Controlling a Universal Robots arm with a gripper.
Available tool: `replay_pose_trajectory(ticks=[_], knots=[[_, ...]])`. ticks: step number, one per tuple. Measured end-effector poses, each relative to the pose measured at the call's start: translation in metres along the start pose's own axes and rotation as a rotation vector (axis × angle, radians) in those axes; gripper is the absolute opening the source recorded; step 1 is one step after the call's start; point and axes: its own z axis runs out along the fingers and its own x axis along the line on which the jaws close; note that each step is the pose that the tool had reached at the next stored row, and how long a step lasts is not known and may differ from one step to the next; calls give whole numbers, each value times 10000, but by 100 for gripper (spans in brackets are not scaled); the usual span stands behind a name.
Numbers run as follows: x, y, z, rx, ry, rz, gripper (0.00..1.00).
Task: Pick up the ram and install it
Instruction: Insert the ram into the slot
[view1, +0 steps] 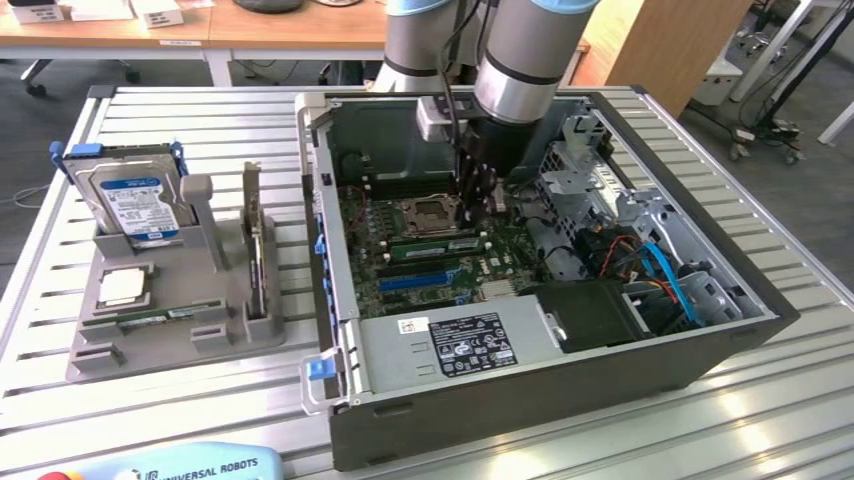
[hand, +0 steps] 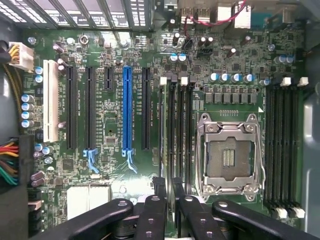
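The tool (hand: 168, 189), black jointed fingers (hand: 150, 216) on the grey robot arm (view1: 521, 60), is narrowed to a slim gap. As far as I can judge, it is free of the ram (view1: 430, 242), a long, narrow green circuit-board stick standing on edge (from the wrist it reads as little more than a thin line running away from the tool). The stick sits in one of the black memory slots (hand: 181, 135) with white latches, just beside the silver, empty processor socket (hand: 229, 156) on the green motherboard (hand: 105, 130). Around that is the open dark-grey computer case (view1: 534, 420), lying on the slatted metal table (view1: 747, 400). Well apart, at the exterior view's left, a grey moulded holder (view1: 174, 345) carries a silver hard drive with a blue label (view1: 134, 200). The pick-up looks done, and seating is the step in hand. It calls, I think, for the stick's lower edge to be squared to one slot, open latches, and a straight, even press
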Motion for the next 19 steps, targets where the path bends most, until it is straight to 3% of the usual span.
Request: replay_pose_trajectory(ticks=[14,19], knots=[[-9,7,-235,1,0,0,19],[-10,8,-246,0,-1,0,19]])
